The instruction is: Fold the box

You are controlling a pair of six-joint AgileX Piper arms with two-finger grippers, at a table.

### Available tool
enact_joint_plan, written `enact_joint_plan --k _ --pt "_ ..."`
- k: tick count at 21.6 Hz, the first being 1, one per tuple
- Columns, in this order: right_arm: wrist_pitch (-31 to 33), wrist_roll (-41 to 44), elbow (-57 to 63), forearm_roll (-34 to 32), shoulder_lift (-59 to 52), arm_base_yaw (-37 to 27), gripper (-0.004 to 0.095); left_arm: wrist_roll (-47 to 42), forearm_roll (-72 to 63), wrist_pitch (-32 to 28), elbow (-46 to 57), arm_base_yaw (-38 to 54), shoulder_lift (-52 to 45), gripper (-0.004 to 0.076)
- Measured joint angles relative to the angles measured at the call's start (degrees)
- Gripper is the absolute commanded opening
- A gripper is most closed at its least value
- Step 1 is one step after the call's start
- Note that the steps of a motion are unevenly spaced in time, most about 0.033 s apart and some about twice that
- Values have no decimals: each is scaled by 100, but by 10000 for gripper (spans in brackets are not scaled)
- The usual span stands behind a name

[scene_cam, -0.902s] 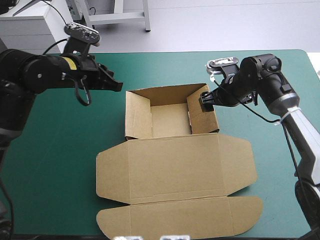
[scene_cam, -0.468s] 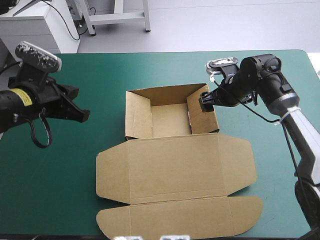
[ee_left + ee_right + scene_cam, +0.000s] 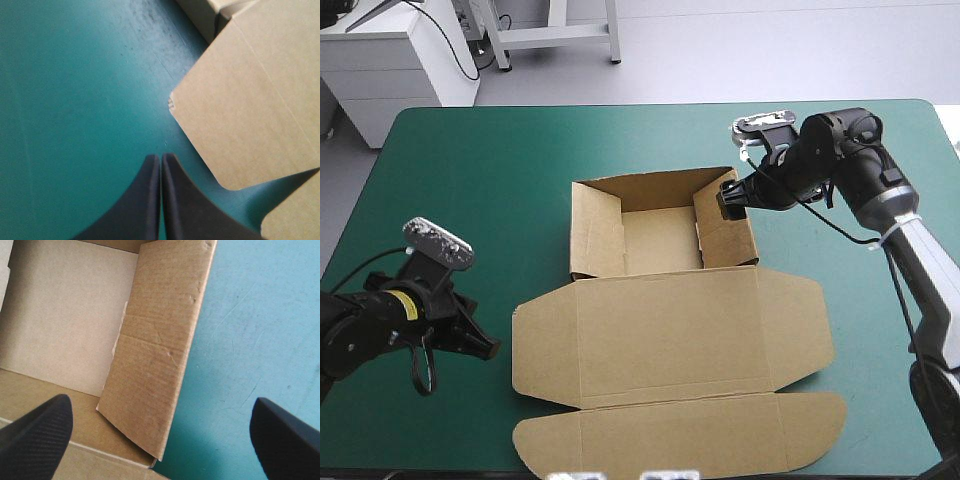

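The brown box [image 3: 660, 240] stands mid-table as an open tray with its walls raised. Its lid [image 3: 670, 335] lies flat toward the near edge, ending in a rounded front flap [image 3: 680, 440]. My left gripper [image 3: 488, 349] is shut and holds nothing, well above the teal-green cover just left of the lid's left flap [image 3: 240, 110]; in its wrist view the left gripper [image 3: 161, 158] points toward that flap's corner. My right gripper [image 3: 729, 200] is open at the tray's right wall [image 3: 160, 340], which stands between the right gripper's [image 3: 160, 401] spread fingers, untouched.
Teal-green cover [image 3: 470, 200] stretches left of the box as far as the table's left edge. A strip of cover [image 3: 860, 330] lies right of the lid, under the right arm. The lid's front flap reaches close to the near edge.
My left arm has swung from the far left of the table down to the near left, beside the lid's left flap, its fingers closing on the way. The right arm and the box have not moved.
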Motion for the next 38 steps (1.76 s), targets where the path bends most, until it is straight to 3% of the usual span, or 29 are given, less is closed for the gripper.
enact_joint_plan --k 6,13,16,22,25,34,38 --pt "-17 -57 0 -88 101 0 877 -309 -82 -661 1558 0 -358 -8" --pt "-246 -63 0 -105 1154 0 837 -377 -199 -999 1908 0 -378 -8" --pt "-317 -46 0 -92 1413 0 657 -425 -199 -1017 1913 0 -378 -8" --pt "-322 -45 0 -53 1496 0 166 -486 -199 -1017 1913 0 -378 -8" --pt "-322 -41 0 -9 1496 7 -19 -490 -199 -1029 1913 0 -378 -8" --pt "-429 -96 -27 -38 1496 -7 -20 -522 -199 -1198 1919 0 -378 -8" --pt "-206 -303 -691 -200 1500 -433 -20 -522 -199 -1210 1919 0 -378 -8"
